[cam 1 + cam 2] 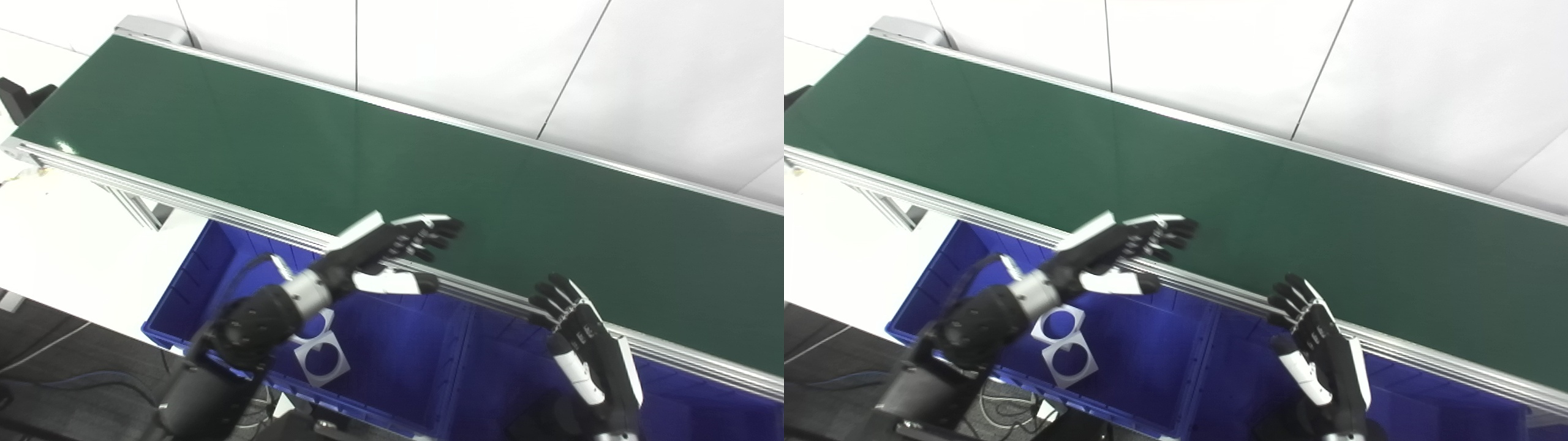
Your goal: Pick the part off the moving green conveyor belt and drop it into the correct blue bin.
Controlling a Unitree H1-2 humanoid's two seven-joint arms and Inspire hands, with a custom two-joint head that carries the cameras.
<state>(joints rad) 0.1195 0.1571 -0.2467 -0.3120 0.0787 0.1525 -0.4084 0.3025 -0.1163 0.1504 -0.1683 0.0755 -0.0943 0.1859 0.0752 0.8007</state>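
parts are missing from the green belt (380,153) right now: its whole visible surface, from the far left end to the right edge of the picture, shows nothing on it, so where the next piece to pick is cannot be told from either view. going left to right, a white table (67,245) sits under the belt's left end, then comes the left blue bin (392,361), which holds two flat white square plates with round holes (1064,346), one overlapping the other, lying near the middle of the bin's front. the left hand (392,251) hangs above that bin's back edge, reaching over the belt's near metal rail (233,211); its fingers are stretched forward over the green with the thumb spread below, holding nothing. further right, a second blue bin (508,367) starts just past a divider wall, and the right hand (1317,349) stands over it, palm raised, fingers apart and tips close to the rail, also empty. with no piece in view there is no direction or long axis to give. my guess is that a piece riding in from the left end would meet the left hand first, and one from the right the right hand, though the belt's travel direction does not show here.
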